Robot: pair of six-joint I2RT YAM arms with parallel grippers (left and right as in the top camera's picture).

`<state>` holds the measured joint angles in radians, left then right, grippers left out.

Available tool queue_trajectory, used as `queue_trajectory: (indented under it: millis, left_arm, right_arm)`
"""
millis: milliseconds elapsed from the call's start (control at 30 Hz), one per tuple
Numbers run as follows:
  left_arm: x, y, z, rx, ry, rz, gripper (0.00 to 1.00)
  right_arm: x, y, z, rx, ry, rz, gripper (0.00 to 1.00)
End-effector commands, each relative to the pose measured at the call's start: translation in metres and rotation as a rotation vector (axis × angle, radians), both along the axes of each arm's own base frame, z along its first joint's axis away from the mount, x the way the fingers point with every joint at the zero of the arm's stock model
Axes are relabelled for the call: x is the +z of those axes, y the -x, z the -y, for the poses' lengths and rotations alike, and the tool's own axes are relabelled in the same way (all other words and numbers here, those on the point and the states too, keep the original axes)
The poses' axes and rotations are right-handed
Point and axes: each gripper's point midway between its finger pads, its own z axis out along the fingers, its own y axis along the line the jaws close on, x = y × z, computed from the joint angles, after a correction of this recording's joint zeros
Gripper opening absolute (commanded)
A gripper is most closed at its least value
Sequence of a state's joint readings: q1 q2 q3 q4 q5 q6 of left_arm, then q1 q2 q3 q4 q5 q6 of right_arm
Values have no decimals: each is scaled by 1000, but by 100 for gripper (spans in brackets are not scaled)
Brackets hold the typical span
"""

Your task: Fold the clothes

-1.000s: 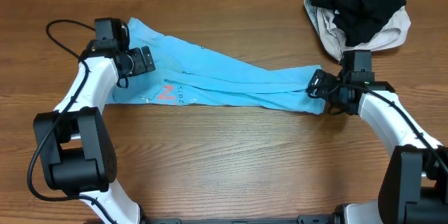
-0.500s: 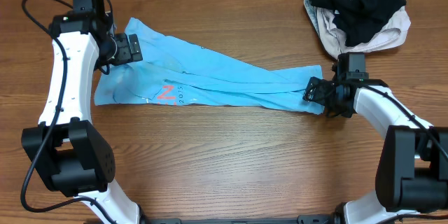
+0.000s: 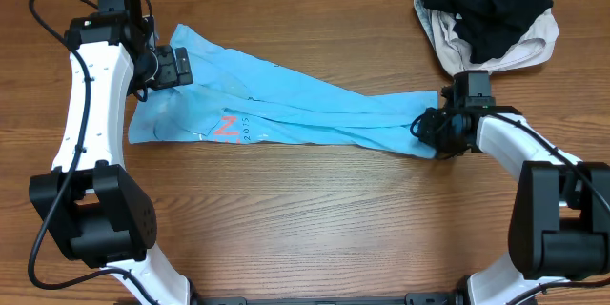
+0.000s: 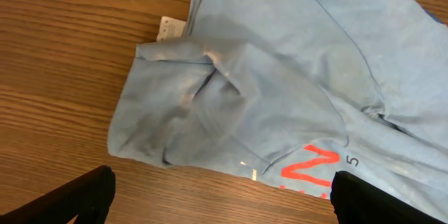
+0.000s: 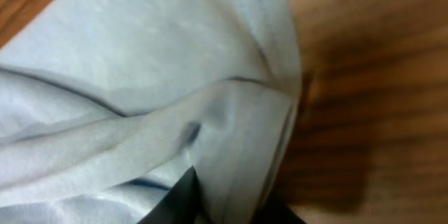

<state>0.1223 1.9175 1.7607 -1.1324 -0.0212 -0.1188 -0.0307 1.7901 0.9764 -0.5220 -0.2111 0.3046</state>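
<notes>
Probably a robotics lab: a wood-grain worktop (image 3: 305, 219) carries two cabled robot arms (image 3: 91, 105), with spare garments (image 3: 486, 10) heaped at its far right corner.

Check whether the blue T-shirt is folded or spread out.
Not folded. The blue T-shirt lies stretched in a long strip across the table, gathered into pleats at its right end.

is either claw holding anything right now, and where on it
The right claw looks pinched on the bunched right end of the blue shirt. The left claw is open above the shirt's other end, holding nothing.
</notes>
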Motion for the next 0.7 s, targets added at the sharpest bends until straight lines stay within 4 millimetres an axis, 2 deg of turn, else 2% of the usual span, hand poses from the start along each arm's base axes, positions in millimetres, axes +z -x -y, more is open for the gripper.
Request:
queue_trajectory:
  millis: [0,233,367,500,600,667]
  left_arm:
    - [12,-1,-10,-8,-51,18,100]
    - [11,4,-25,29,-48,8,100]
    - [10,8,-33,50,-43,-3,100]
    - [10,11,-35,55,-42,-12,100]
    - [10,11,-35,56,-41,-12,100]
    - [10,10,-34,54,-35,-11,100]
  right_arm:
    - [16,-8,22,-67,-20,1,17]
    - [72,-2,75,-59,21,-15,16]
    - [104,0,89,-52,26,-23,16]
    - [129,-4,79,-5,14,-6,16]
    - [134,-4,57,71,16,-12,16]
    - [133,-4,34,133,15,-17,16]
